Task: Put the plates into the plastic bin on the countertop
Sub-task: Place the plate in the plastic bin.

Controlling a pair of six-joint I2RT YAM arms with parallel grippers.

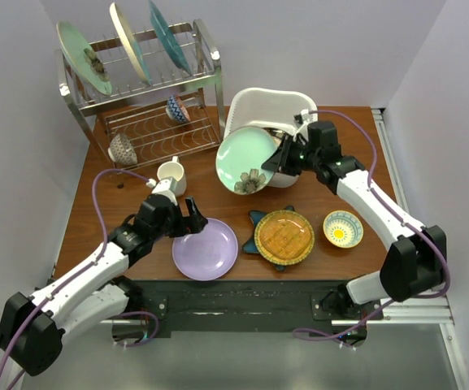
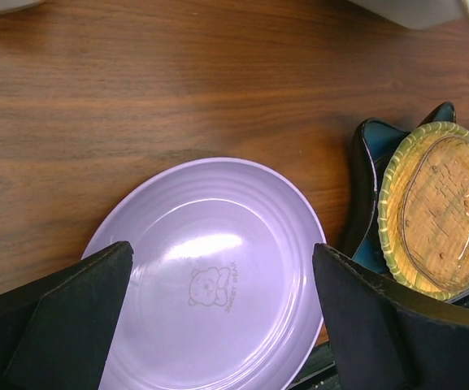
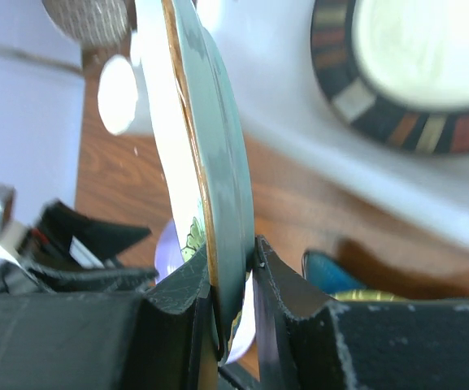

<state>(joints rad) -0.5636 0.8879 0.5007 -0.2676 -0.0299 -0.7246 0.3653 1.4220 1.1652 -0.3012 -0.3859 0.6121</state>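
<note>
My right gripper (image 1: 281, 161) is shut on the rim of the mint floral plate (image 1: 245, 160) and holds it tilted in front of the white plastic bin (image 1: 267, 110); the right wrist view shows the plate edge-on (image 3: 218, 162) between the pads. A black-rimmed cream plate (image 3: 413, 57) lies in the bin. My left gripper (image 1: 192, 218) is open over the far-left rim of the lavender plate (image 1: 206, 249), which lies flat on the table and shows a bear print in the left wrist view (image 2: 210, 276). The amber round plate (image 1: 284, 236) rests on the blue star-shaped plate (image 1: 258, 221).
A steel wire rack (image 1: 149, 89) at the back left holds three upright plates, with bowls beneath. A white mug (image 1: 171, 175) stands just behind the left gripper. A small yellow-centred bowl (image 1: 343, 229) sits at the right of the amber plate.
</note>
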